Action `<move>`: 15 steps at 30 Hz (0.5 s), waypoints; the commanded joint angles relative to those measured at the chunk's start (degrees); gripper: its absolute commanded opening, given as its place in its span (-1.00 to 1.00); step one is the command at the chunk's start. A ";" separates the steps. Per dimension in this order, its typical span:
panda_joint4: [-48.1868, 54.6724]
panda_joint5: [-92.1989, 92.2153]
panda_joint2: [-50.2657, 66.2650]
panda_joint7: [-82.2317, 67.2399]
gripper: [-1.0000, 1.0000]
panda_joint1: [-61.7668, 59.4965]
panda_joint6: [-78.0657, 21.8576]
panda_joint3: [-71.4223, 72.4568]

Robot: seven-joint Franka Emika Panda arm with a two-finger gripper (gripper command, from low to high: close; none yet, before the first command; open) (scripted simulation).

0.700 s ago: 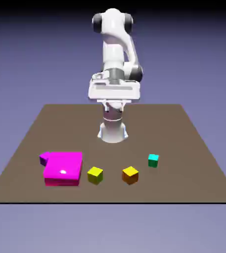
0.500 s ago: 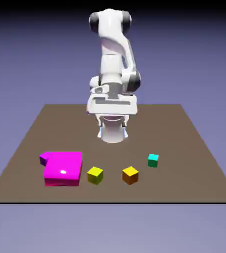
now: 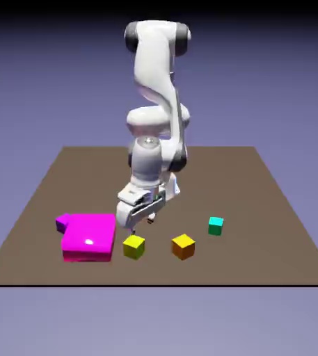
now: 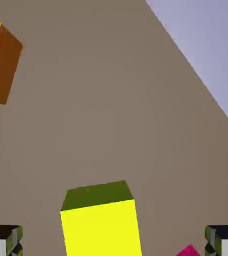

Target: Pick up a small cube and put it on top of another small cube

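Exterior and hand views, approach stage. Gripper [image 3: 137,226] spread wide, grasping nothing, poised just above the small cube [image 3: 134,246] and not touching it. In the hand view, grey fingertips [image 4: 3,242] at the two bottom corners, small cube [image 4: 101,222] centred between them, clear tabletop on either side.

Small cube: bright yellow top, lime-olive sides, resting flat on the brown table [image 3: 273,208] near its near edge, just right of the magenta block [image 3: 87,236] in the exterior view, apart from it. Orange-sided cube [image 3: 183,246] further right; teal cube [image 3: 216,225] beyond that, slightly farther back.

Handling, by judgement: rigid, light, not fragile; smooth flat faces, probably somewhat slippery, so a square pinch across two opposite vertical faces at mid-height seems best. Corner-to-corner contact liable to twist the cube out.

Orientation: no long axis, all edges appearing equal; yellow face upward. In the exterior view, turned slightly about the vertical, one vertical edge facing the camera. In the hand view, side faces roughly in line with the finger gap, tilted only a little; a small wrist correction possibly needed before closing.
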 commanded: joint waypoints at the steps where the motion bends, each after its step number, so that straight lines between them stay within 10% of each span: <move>1: 0.24 1.07 2.08 -0.74 0.00 -1.17 1.77 1.25; 7: 1.49 6.87 13.12 -4.49 0.00 -7.59 11.42 8.15; 8: 1.49 6.87 13.12 -4.50 -1.00 -7.59 11.42 8.15; 15: 0.08 0.33 0.67 -0.26 -1.00 -0.36 0.54 0.37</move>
